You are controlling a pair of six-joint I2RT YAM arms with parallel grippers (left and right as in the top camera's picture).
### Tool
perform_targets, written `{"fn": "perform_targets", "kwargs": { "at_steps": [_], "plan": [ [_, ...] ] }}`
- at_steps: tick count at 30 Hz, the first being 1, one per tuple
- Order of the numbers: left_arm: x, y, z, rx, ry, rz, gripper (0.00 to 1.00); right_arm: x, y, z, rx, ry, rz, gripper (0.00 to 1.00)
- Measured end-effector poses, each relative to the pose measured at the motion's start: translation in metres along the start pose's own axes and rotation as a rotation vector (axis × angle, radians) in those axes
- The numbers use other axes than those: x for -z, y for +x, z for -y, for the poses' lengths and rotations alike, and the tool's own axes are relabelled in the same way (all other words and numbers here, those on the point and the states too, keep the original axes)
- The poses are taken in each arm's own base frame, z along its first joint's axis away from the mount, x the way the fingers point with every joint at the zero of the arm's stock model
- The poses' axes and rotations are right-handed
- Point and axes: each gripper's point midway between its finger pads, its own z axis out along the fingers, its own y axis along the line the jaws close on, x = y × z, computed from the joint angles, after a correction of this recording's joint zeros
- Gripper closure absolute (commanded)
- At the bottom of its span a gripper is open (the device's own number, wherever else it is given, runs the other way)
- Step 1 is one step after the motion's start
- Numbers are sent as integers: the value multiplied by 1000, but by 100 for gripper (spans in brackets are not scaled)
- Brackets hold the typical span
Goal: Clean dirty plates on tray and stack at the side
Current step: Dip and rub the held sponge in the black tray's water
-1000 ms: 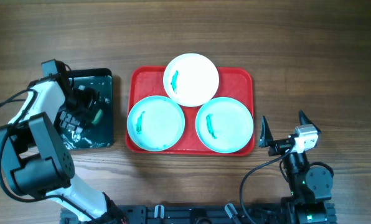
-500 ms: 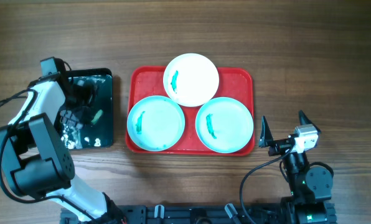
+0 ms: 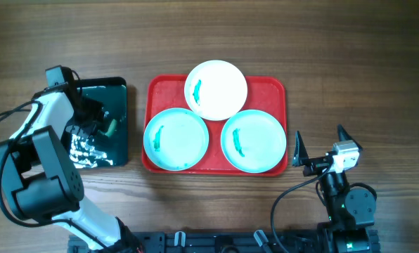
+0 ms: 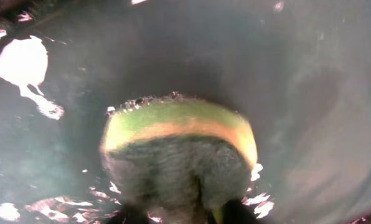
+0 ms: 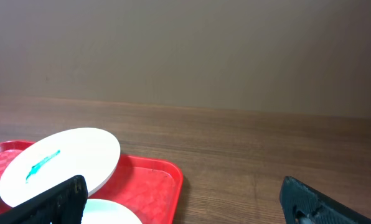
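red plastic is filling the middle of the table: the red tray (image 3: 155, 88) is lying flat with all three plates on it. the white plate (image 3: 216, 90) is sitting at the far side, hanging out over the tray's far rim, and in my right wrist view it is looking tilted rather than flat. the left turquoise plate (image 3: 176, 138) and the right turquoise plate (image 3: 253, 140) are lying side by side at the near side, just beside each other and up against the white one. each plate is carrying a short green smear (image 3: 198, 89) left of its centre. my left gripper (image 3: 91, 121) is reaching down into the dark tray (image 3: 119, 93), which is sitting just left of the red tray and apart from it, its surface shining with wet glints. i am pinching a sponge (image 4: 179, 155) there, green and yellow on one face and dark and scrubby on the other, with small droplets beading along its top edge; my fingertips (image 4: 235, 213) are only just showing as dark shapes at the bottom of the wrist view. my right gripper (image 3: 319, 142) is waiting near the tray's near right corner, off the tray, with its fingers spread wide and nothing between them.
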Motion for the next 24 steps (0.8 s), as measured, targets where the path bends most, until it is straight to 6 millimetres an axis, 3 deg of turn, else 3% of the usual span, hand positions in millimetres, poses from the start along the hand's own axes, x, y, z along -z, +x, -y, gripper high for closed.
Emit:
{"fn": "perform_targets", "kwargs": {
  "at_steps": [3,6,13,16,19,20,24],
  "plan": [
    [4,5,3,1,18,-25,8,0,0,0,0,0,0,0],
    [4,10,-2,-2,1,-47,37,0,0,0,0,0,0,0],
    [3,20,-3,6,5,-96,67,0,0,0,0,0,0,0],
    [2,17,-3,5,3,-80,55,0,0,0,0,0,0,0],
    [2,10,-5,4,-11,-42,54,0,0,0,0,0,0,0],
    [2,8,-5,3,-15,-30,58,0,0,0,0,0,0,0],
    [2,5,-6,1,-22,-13,96,0,0,0,0,0,0,0]
  ]
}}
